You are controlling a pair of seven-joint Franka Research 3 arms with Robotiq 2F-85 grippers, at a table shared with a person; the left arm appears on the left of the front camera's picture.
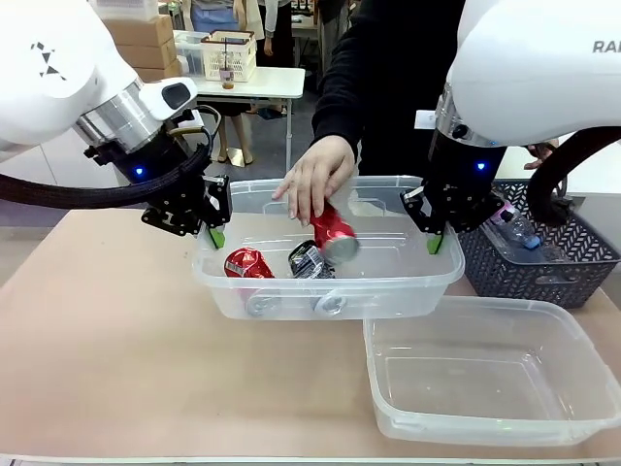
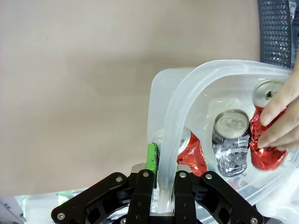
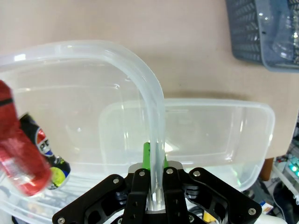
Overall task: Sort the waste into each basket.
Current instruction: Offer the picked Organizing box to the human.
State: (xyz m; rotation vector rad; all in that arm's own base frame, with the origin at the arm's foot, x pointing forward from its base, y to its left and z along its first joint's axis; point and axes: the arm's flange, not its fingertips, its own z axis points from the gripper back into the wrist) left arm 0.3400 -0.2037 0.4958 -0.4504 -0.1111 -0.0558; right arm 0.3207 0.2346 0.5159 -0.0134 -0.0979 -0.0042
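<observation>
left pincer (image 1: 215,236) pinching tub (image 1: 291,291) rim | right pincer (image 1: 434,243) likewise | hand (image 1: 315,175) part-hides can (image 1: 335,233)

I see a dark grey lattice basket (image 1: 572,262) on the tan table (image 1: 107,340), well off to the right of the person's hand. Behind the hand, a white table (image 1: 254,83) carries a small crate (image 1: 228,53).

The red can (image 3: 21,154) in the person's hand is motion-blurred in the right wrist view, and the dark basket (image 1: 543,254) is cut off at the right edge.
</observation>
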